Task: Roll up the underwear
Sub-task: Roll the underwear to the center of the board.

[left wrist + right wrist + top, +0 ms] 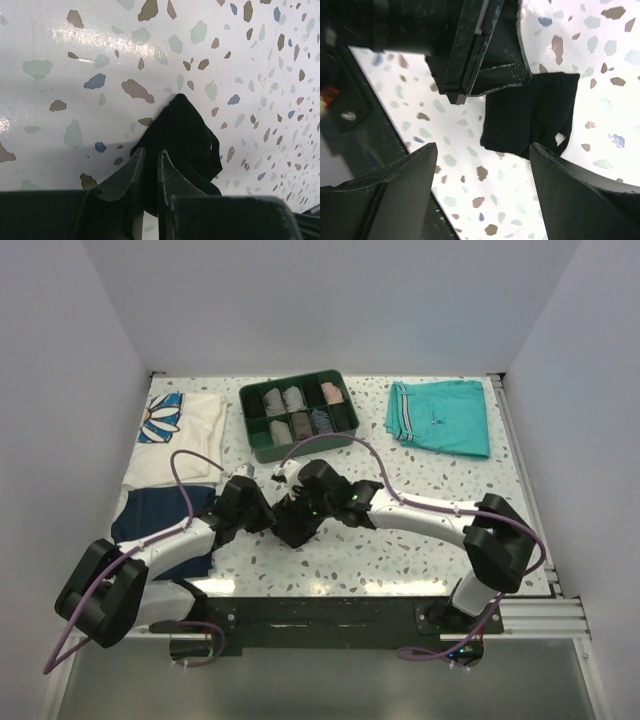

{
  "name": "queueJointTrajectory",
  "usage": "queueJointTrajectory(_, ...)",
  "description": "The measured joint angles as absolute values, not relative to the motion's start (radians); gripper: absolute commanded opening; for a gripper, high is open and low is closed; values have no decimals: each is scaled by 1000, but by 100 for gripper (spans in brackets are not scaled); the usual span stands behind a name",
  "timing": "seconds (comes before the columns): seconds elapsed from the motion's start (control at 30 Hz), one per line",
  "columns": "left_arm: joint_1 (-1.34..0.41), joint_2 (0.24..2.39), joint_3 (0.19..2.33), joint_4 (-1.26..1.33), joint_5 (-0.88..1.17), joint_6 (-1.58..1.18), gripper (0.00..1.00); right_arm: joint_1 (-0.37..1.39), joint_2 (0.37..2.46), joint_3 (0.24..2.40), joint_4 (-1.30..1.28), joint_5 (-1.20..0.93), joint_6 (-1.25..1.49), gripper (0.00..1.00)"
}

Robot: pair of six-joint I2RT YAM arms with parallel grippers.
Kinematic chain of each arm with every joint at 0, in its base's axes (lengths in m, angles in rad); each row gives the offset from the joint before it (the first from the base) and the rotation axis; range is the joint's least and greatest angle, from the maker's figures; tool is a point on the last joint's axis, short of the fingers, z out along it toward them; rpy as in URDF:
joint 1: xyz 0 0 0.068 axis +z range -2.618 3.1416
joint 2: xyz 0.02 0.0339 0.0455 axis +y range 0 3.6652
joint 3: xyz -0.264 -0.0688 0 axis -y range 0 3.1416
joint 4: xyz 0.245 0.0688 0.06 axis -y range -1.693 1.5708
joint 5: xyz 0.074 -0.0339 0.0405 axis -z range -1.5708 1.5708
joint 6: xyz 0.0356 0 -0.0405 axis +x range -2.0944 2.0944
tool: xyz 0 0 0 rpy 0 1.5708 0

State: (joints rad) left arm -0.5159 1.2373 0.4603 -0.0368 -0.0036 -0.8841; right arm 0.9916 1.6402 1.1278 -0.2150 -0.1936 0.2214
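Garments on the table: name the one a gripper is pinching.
The small black underwear, clamped in the left gripper; the white shirt, navy garment and teal shorts lie ungripped.

Brightly and evenly lit from overhead in the top view, with only faint, soft shadows on the table [400, 550]; sharp throughout; in the left wrist view, streaks of glare on the glossy surface at upper left, left gripper [150, 152] dark and soft up close; in the right wrist view, washed-out whites, underwear [535, 115] crushed to featureless black, right gripper [482, 147] blurred.
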Motion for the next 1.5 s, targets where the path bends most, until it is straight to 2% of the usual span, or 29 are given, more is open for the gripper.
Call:
queueJointTrajectory(0.4, -518, 1244, 467, -43, -2, -875, 6, 1109, 1779, 1146, -261, 110, 111, 79)
queueJointTrajectory(0.73, -518, 1245, 467, -39, 4, -880, 6, 1127, 1779, 1106, -150, 162, 123, 80)
queueJointTrajectory(0.83, -518, 1245, 463, -31, 14, -883, 6, 1127, 1779, 1079, -98, 161, 143, 78)
queueJointTrajectory(0.87, -518, 1245, 462, -28, 17, -885, 6, 1127, 1779, 1069, -82, 161, 151, 76)
queueJointTrajectory(1.13, -518, 1246, 460, -24, 38, -899, 6, 1127, 1779, 1025, 19, 163, 218, 36)
queueJointTrajectory(1.33, -518, 1246, 460, -23, 41, -899, 6, 1122, 1779, 1000, 56, 158, 255, 22)
queueJointTrajectory(1.37, -518, 1246, 459, -24, 41, -899, 6, 1121, 1779, 995, 64, 156, 258, 17)
queueJointTrajectory(1.47, -518, 1246, 459, -24, 41, -900, 15, 1118, 1773, 968, 98, 146, 273, 12)
queueJointTrajectory(1.5, -518, 1245, 459, -23, 44, -900, 24, 1115, 1767, 954, 116, 141, 282, 11)
